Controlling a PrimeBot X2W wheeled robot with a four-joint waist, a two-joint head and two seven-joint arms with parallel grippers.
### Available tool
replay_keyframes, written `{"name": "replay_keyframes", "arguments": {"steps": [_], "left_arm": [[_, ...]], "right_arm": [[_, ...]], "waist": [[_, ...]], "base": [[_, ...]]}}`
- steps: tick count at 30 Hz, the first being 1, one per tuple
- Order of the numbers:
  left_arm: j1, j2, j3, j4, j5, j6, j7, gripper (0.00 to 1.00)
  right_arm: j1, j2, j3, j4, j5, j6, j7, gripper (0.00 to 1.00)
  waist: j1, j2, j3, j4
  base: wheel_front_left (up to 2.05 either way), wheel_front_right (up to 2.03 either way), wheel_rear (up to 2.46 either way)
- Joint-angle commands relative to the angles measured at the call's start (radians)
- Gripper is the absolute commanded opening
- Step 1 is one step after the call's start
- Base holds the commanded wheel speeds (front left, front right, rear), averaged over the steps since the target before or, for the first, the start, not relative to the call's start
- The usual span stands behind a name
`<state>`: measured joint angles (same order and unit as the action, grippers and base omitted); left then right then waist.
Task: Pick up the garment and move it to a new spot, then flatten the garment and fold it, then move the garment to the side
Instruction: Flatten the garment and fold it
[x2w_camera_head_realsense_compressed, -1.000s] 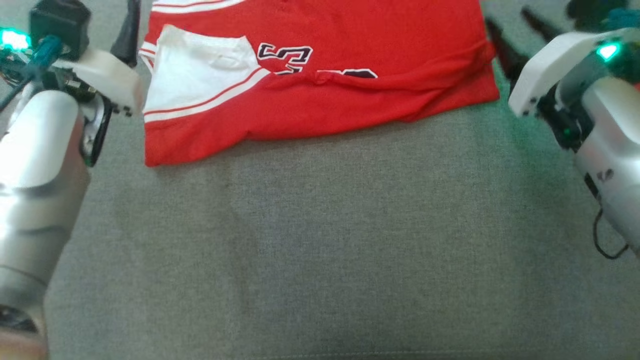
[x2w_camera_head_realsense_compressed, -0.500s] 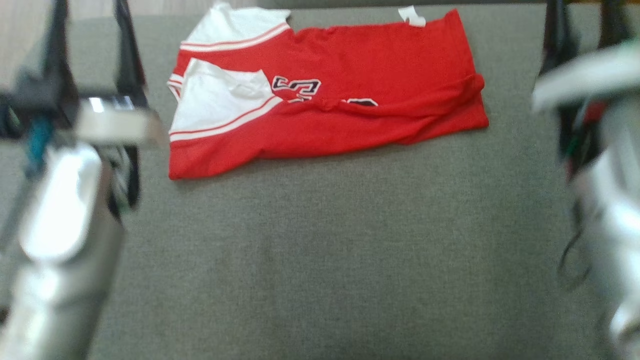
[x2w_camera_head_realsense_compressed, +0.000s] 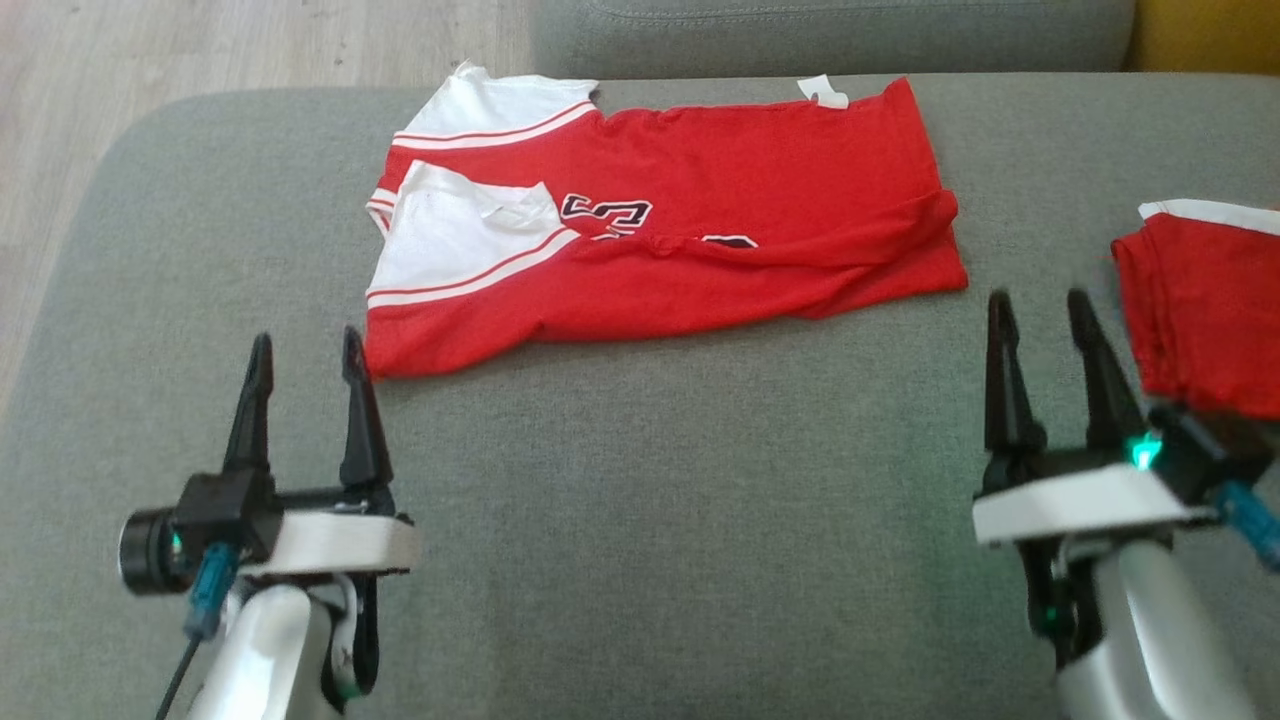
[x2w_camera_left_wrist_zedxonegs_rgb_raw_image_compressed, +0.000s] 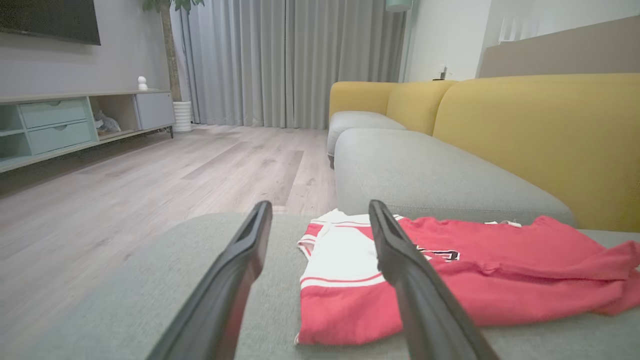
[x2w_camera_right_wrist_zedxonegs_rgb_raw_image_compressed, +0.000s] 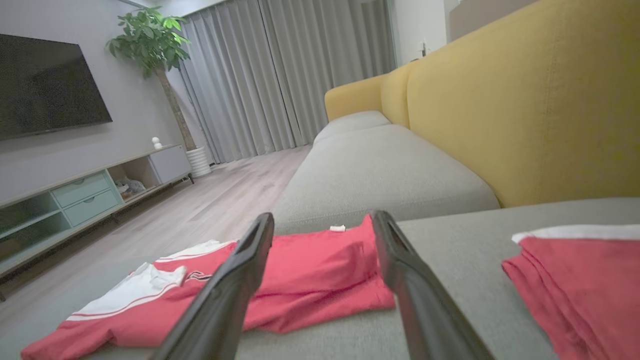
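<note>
Retracted since earlier, left gripper (x2w_camera_head_realsense_compressed: 306, 338) and right gripper (x2w_camera_head_realsense_compressed: 1036, 296) hover on the near side of the garment (x2w_camera_head_realsense_compressed: 780, 170), jaws wide and empty; red cloth (x2w_camera_head_realsense_compressed: 1200, 300) at right appears folded.

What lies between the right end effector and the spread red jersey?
Only bare grey sofa cushion, seen in the head view; the right end effector stands open, apart from the jersey.

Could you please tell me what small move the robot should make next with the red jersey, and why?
Probably advance the open left hand and right hand to the near edge of the red jersey. It lies folded on the grey cushion, ungripped, with a folded red garment already at the right.
</note>
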<state>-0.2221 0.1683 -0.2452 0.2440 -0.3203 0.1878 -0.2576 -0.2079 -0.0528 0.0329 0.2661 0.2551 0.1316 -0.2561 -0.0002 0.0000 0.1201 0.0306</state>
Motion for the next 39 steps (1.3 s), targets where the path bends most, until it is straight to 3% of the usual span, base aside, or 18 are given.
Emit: {"name": "replay_keyframes", "arguments": {"steps": [1, 10, 17, 32, 37, 38, 39], "left_arm": [[-0.033, 0.004, 0.057, -0.032, 0.020, -0.008, -0.004, 1.00], [-0.064, -0.023, 0.111, 0.032, 0.076, -0.072, -0.004, 1.00], [-0.182, -0.003, 0.093, 0.237, 0.078, -0.107, 0.042, 1.00], [-0.368, 0.054, 0.104, 0.611, 0.063, -0.092, 0.197, 1.00], [-0.381, 0.059, 0.083, 0.702, 0.057, -0.123, 0.289, 1.00], [-0.383, 0.061, 0.081, 0.711, 0.055, -0.128, 0.295, 0.55], [-0.386, 0.063, 0.079, 0.717, 0.053, -0.134, 0.284, 0.00]], "right_arm": [[0.011, 0.002, 0.030, -0.044, 0.005, -0.001, -0.006, 1.00], [0.017, 0.002, 0.039, -0.084, 0.030, -0.001, -0.006, 1.00], [-0.004, 0.003, 0.055, -0.096, 0.035, -0.001, -0.006, 1.00], [-0.035, 0.003, 0.076, -0.108, 0.056, -0.001, -0.006, 1.00], [-0.036, 0.003, 0.084, -0.115, 0.067, -0.001, -0.006, 1.00], [-0.037, 0.003, 0.084, -0.117, 0.070, -0.001, -0.006, 1.00], [-0.037, 0.003, 0.082, -0.118, 0.072, -0.001, -0.006, 1.00]], "waist": [[0.0002, 0.0000, -0.002, -0.001], [0.0002, 0.0000, 0.034, -0.025], [0.0002, 0.0000, 0.109, -0.053], [0.0002, 0.0000, 0.197, -0.117], [0.0002, 0.0000, 0.201, -0.129], [0.0002, 0.0000, 0.200, -0.131], [0.0002, 0.0000, 0.196, -0.130]], "base": [[0.00, 0.00, 0.00], [0.00, 0.00, 0.00], [0.00, 0.00, 0.00], [0.00, 0.00, 0.00], [0.00, 0.00, 0.00], [0.00, 0.00, 0.00], [0.00, 0.00, 0.00]]}}
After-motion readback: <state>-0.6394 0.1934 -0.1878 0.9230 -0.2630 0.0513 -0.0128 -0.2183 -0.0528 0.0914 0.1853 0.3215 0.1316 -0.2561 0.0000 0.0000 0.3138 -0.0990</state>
